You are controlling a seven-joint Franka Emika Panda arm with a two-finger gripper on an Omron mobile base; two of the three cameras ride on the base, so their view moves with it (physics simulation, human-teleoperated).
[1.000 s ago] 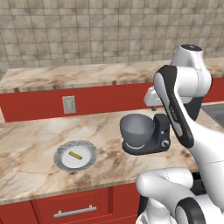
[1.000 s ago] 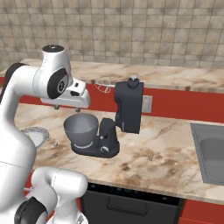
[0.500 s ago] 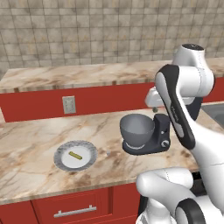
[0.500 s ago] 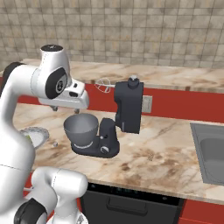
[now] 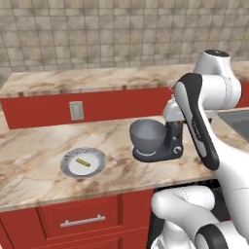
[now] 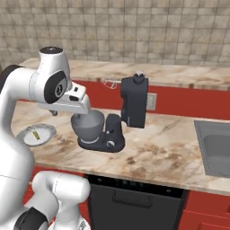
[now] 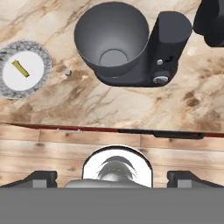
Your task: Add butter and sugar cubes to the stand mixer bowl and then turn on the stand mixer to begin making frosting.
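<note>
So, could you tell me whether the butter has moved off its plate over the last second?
No. The butter still lies on the plate, left of the mixer bowl, just as it did a second ago.

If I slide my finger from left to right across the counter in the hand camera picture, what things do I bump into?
The plate with the butter on it → the sugar cube → the stand mixer bowl → the stand mixer.
</note>
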